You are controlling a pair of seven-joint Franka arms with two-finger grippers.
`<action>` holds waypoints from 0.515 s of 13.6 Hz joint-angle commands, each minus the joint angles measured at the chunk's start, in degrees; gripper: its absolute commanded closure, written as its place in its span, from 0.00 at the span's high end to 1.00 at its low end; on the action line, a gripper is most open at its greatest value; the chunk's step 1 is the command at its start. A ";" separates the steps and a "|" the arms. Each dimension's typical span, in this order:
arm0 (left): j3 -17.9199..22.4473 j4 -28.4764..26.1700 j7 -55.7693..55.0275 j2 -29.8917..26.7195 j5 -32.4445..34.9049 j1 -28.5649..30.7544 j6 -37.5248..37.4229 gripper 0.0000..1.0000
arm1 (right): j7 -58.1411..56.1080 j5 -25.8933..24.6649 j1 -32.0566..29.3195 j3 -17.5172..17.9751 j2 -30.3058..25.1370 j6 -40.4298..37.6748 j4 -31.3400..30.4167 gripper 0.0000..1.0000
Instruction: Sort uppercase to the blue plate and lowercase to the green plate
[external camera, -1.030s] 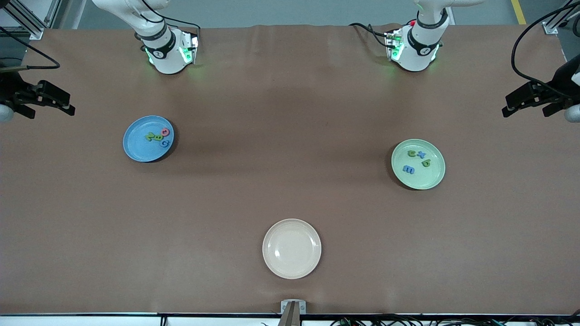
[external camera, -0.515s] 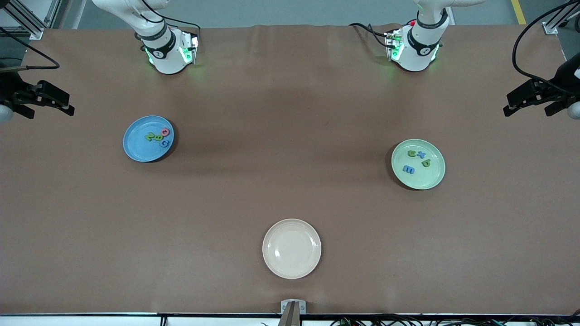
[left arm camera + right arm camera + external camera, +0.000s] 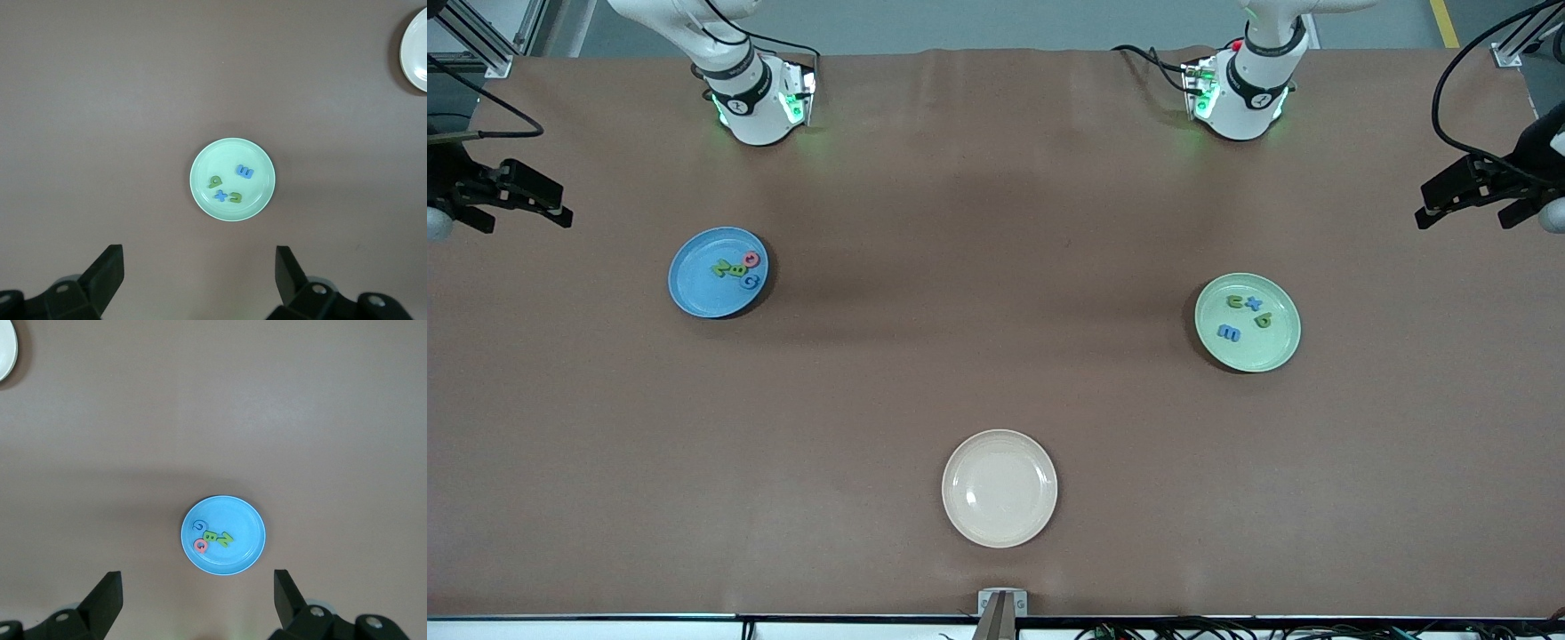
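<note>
Left end effector (image 3: pixel 199 277) high over green plate (image 3: pixel 200 193), spread wide

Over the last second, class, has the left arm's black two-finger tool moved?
No, hardly: the left arm's black two-finger tool, open at the table's end, has stayed beyond the round pale-green plastic plate.

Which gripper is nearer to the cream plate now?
Neither clearly. The left gripper hangs open at its own table end past the green plate, the right gripper open past the blue plate; the cream plate lies midway.
</note>
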 commanded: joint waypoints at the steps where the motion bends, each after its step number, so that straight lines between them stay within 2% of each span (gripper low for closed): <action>1: -0.62 0.01 -0.12 -0.76 0.29 0.63 0.38 1.00 | 0.12 -0.26 -0.51 0.34 -1.65 0.72 -1.57 1.00; 7: -0.70 0.01 -0.12 -0.84 0.20 0.54 0.64 1.00 | 0.04 -0.26 -0.69 0.34 -1.56 0.64 -1.57 1.00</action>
